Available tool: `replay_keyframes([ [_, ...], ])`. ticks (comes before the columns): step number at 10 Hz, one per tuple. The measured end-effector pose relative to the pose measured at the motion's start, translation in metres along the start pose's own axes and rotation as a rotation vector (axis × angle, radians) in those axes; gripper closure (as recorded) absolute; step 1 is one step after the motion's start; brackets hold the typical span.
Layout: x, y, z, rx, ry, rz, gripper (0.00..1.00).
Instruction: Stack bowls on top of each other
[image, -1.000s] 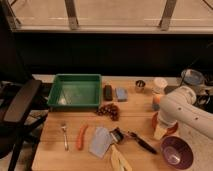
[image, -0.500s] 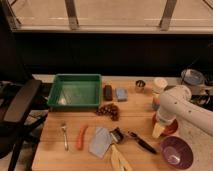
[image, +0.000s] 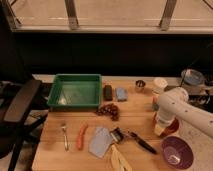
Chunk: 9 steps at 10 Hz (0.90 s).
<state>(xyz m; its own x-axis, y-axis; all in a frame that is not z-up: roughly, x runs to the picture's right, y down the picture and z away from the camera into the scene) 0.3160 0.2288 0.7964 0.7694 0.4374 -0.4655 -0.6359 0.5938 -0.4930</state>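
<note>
A single camera looks down at a slant from beyond the wooden table's (image: 140, 119) near edge toward the window (image: 115, 12), far enough to hold the whole tabletop. The gripper (image: 161, 129) shows at right, at the orange-red bowl (image: 173, 130).

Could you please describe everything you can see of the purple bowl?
The round purple plastic bowl stands upright and empty near the wooden table's front right corner, glossy, with a pale glint inside. Nothing touches it. The gripper hangs just behind it, at the smaller orange-red bowl.
</note>
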Motion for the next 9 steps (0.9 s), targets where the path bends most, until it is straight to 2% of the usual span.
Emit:
replay_keyframes([
  [2,0.003,-0.001,-0.005,0.018,-0.01,-0.002,0.88],
  [3,0.004,-0.001,-0.014,0.034,-0.025,-0.006,0.96],
  [5,0.004,-0.005,-0.044,0.076,-0.062,-0.017,1.0],
  [6,0.004,-0.013,-0.064,0.111,-0.083,-0.018,1.0],
  [9,0.023,-0.037,-0.111,0.201,-0.131,-0.002,1.0],
])
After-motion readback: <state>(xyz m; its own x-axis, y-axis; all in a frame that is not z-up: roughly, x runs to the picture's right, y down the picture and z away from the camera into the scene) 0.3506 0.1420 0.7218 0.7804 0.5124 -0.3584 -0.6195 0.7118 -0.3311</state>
